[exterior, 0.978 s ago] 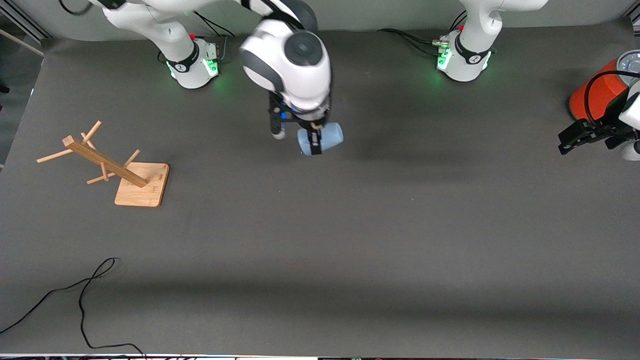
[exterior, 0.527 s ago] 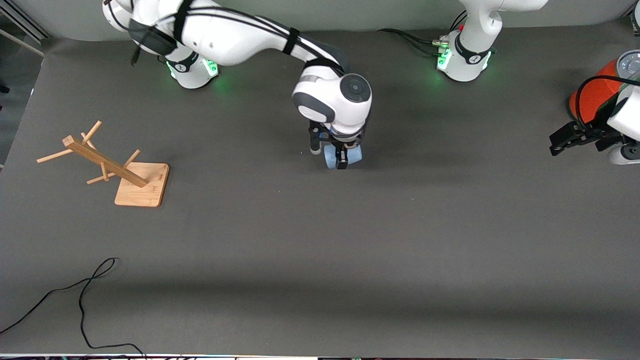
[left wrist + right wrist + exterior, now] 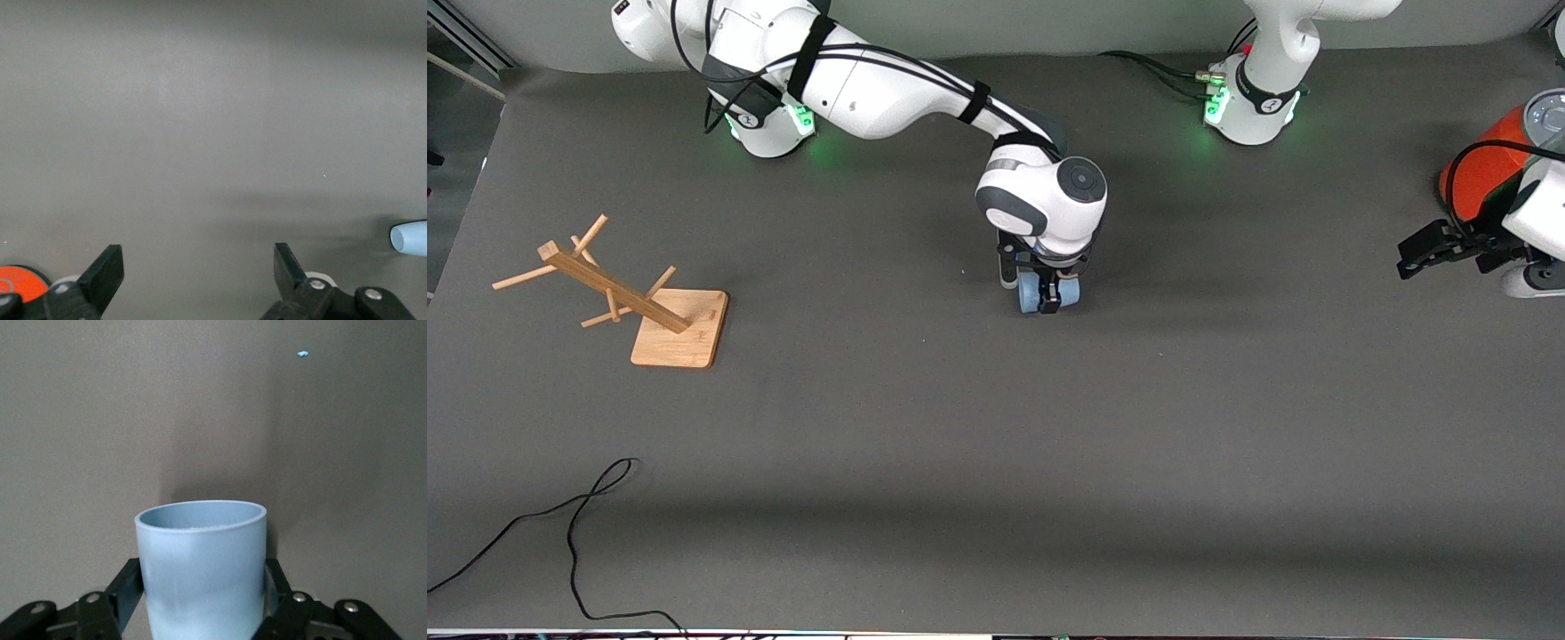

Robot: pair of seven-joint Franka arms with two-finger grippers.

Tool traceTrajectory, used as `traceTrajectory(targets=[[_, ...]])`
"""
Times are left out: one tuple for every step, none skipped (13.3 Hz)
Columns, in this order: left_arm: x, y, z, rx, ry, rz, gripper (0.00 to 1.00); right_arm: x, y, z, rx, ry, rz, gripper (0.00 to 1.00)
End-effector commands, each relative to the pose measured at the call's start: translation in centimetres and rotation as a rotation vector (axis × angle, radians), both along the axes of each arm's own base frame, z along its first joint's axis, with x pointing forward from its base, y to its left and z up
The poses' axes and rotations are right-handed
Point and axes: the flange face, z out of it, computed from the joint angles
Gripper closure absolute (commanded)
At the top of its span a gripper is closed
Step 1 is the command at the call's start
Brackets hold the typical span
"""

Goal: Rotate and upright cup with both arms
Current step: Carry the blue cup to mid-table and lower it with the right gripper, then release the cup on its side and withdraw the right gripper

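The light-blue cup (image 3: 1031, 292) is in my right gripper (image 3: 1049, 298), low over the middle of the table. The right wrist view shows the cup (image 3: 200, 567) clamped between the two black fingers (image 3: 127, 587), its open rim pointing sideways. I cannot tell if it touches the table. My left gripper (image 3: 1427, 253) is open and empty at the left arm's end of the table. Its wrist view shows the spread gripper (image 3: 198, 267) over bare table, with the cup's end (image 3: 410, 238) at the picture's edge.
A wooden rack (image 3: 618, 298) leans on its square base (image 3: 680, 329) at the right arm's end. A big orange-red cylinder (image 3: 1489, 164) with a grey lid stands beside the left gripper. A black cable (image 3: 578, 533) lies near the front edge.
The right arm has stretched out and carried the cup lower and toward the left arm's end. The left gripper has shifted slightly toward the table's middle.
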Motion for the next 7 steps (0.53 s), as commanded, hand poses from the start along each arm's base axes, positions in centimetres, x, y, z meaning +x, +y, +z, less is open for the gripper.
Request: traceTrajectory(targets=[[0.3,0.0,0.7,-0.012,0.002,-0.017,0.0,0.1,0.2,-1.7,-0.014,-0.034,-0.092,0.0],[0.2,-0.1,0.7,-0.012,0.004,-0.018,0.0,0.2,0.2,-1.7,-0.013,-0.034,-0.09,0.0],[0.2,-0.2,0.7,-0.012,0.004,-0.022,0.0,0.4,0.1,-1.4,-0.01,-0.038,-0.09,0.0],[0.2,-0.2,0.9,-0.012,0.005,-0.02,0.0,0.7,0.1,-0.8,-0.004,-0.044,-0.087,0.0],[0.0,-0.2,1.1,-0.012,0.015,-0.02,0.0,1.2,0.0,0.0,0.001,-0.046,-0.095,0.0],[-0.1,-0.2,1.2,-0.012,0.025,-0.021,0.0,1.6,0.0,0.7,0.005,-0.048,-0.102,0.0],[-0.2,0.0,1.3,-0.012,0.031,-0.02,0.0,1.5,0.0,1.2,0.006,-0.05,-0.103,0.0]])
